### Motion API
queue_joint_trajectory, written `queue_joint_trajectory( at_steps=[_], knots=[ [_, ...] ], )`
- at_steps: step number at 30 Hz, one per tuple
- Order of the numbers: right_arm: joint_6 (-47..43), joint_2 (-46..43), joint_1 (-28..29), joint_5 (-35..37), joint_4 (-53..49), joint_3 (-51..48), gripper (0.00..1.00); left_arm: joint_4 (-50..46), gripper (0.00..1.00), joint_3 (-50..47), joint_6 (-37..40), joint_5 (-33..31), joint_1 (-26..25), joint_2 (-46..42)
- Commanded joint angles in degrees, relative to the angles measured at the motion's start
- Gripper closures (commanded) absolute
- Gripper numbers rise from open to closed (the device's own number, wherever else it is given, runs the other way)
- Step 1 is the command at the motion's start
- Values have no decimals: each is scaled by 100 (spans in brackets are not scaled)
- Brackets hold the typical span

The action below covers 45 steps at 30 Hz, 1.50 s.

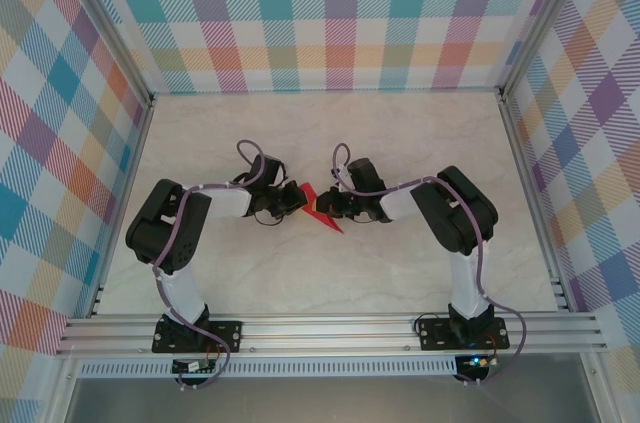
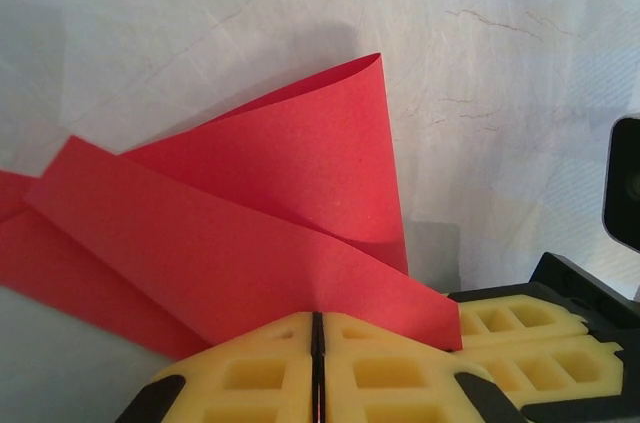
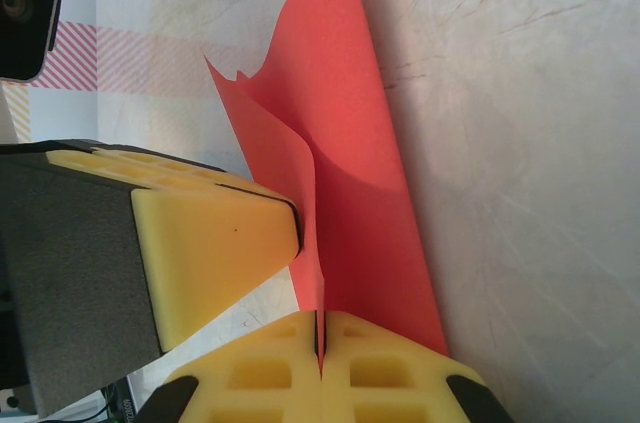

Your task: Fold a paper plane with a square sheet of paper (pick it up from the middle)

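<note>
A: Looking down from above, we find the square sheet of paper (image 1: 330, 221) near the middle of the table (image 1: 400, 273), a small red shape between the tips of the two arms.

B: We agree. And its form?

A: From the left wrist we see it partly folded. One long band lies across a broader panel that curls up to a rounded edge above the marble-patterned surface.

B: What of the left gripper (image 2: 317, 333)?

A: Its yellow fingers are pressed together with only a thin dark seam between them. The lower edge of the red band runs into that seam, so we take it to be pinching the paper.

B: And the right gripper (image 3: 320, 338)?

A: Closed tight as well. From its own wrist we see a red fold drop straight into the seam between its pads, clamped there.

B: How do the two stand?

A: Just beside each other. The left one's tip touches the same fold near the right one's grip, and we see the sheet standing on edge.
</note>
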Motion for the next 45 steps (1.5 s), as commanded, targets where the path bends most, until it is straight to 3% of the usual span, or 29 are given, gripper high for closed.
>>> queue_joint_trajectory(
  at_steps=[1,12,20,32,39,45],
  knots=[
    [-50,280,-51,181,-411,37,100,-259,91,93,128,-223,-64,107],
    [-159,50,-49,15,-739,281,94,-554,92,94,105,-502,-64,144],
    [-353,-300,-62,-116,-1287,521,78,-500,91,11,-17,-521,-64,195],
    [-653,-1022,-58,495,-2058,361,57,-481,91,31,-60,-459,-60,256],
    [-969,-1127,-58,423,-2312,201,59,-455,91,32,-88,-430,-65,280],
    [-1119,-904,-58,133,-2363,266,67,-464,91,45,-89,-402,-58,301]
  ],
)
